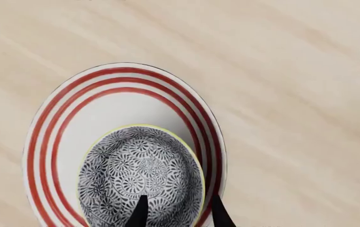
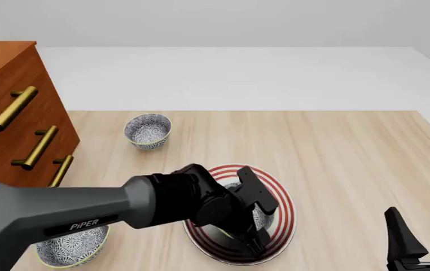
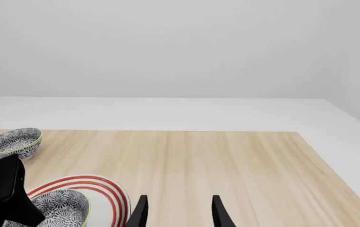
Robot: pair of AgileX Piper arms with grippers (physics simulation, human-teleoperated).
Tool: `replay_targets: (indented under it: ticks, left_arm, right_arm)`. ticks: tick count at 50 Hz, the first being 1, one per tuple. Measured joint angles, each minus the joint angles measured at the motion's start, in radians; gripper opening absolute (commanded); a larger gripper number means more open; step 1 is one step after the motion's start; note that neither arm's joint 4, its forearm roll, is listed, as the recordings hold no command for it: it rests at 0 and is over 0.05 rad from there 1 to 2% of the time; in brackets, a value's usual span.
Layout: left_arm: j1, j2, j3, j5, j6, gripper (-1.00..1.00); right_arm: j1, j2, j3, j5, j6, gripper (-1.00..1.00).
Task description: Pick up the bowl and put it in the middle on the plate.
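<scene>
The bowl [image 1: 142, 165], blue-grey floral with a pale rim, sits on the plate [image 1: 72, 123], a wide white dish with red rings. In the left wrist view it lies off-centre, toward the gripper's side of the plate. My left gripper [image 1: 178, 208] is open, with one finger inside the bowl and the other outside its rim. From the front, the left arm covers most of the bowl and part of the plate [image 2: 279, 209]. My right gripper [image 2: 418, 214] stands open and empty at the near right, away from the plate [image 3: 104, 189].
A second patterned bowl [image 2: 148, 130] stands at the far left of the table, and a third one [image 2: 72, 245] at the near left under the left arm. A wooden drawer cabinet [image 2: 12, 118] with brass handles borders the left side.
</scene>
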Motion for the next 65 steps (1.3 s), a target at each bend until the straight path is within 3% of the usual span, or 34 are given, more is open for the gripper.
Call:
replay_targets:
  ticks: [21,37,65]
  left_arm:
    - [-0.024,-0.052,-0.004,0.027,-0.047,1.0]
    - [-0.019,-0.126,0.016,0.051,-0.029,1.0]
    - [0.038,-0.3,0.133,0.038,-0.01,1.0]
  right_arm:
    - [0.0,0.0,0.0,0.0,0.0,1.0]
    - [0.0,0.0,0.0,0.0,0.0,1.0]
    - [0.0,0.0,0.0,0.0,0.0,1.0]
